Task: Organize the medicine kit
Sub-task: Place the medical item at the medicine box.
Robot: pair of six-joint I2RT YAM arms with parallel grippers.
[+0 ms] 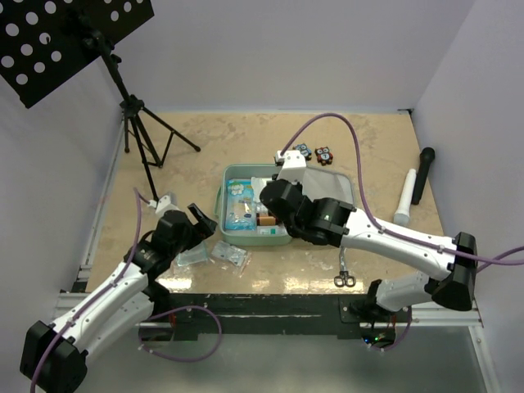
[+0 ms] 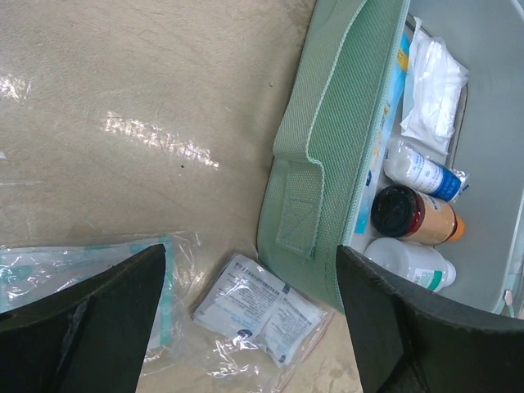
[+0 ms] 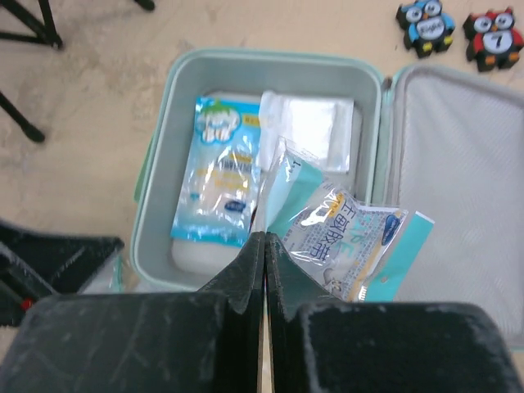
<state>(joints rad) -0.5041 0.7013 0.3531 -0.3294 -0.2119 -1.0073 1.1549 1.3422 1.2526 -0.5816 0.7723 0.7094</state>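
Got the right gripper [image 3: 263, 246] clamped shut on a corner of a teal packet [image 3: 352, 237], hanging right above the open kit [image 3: 270, 59]. Straight below it, inside: a blue pouch [image 3: 217, 184] and a white pad [image 3: 309, 131]. Off to that gripper's right, the lid [image 3: 458, 188] flopped open, with two owls [image 3: 426, 24] just past it.

Over on the other side, got the left gripper [image 2: 246, 327] above the table [image 2: 147, 98] with fingers [image 2: 90, 327] spread wide and nothing in them. Between them, a sachet [image 2: 262, 309] flat on the table, just beside the kit wall. Under one finger, part of a clear bag [image 2: 74, 266]. Ahead and to the right of it, inside the kit: a brown bottle [image 2: 413, 214], a white bottle [image 2: 413, 264] and a tube [image 2: 422, 168], all side by side.
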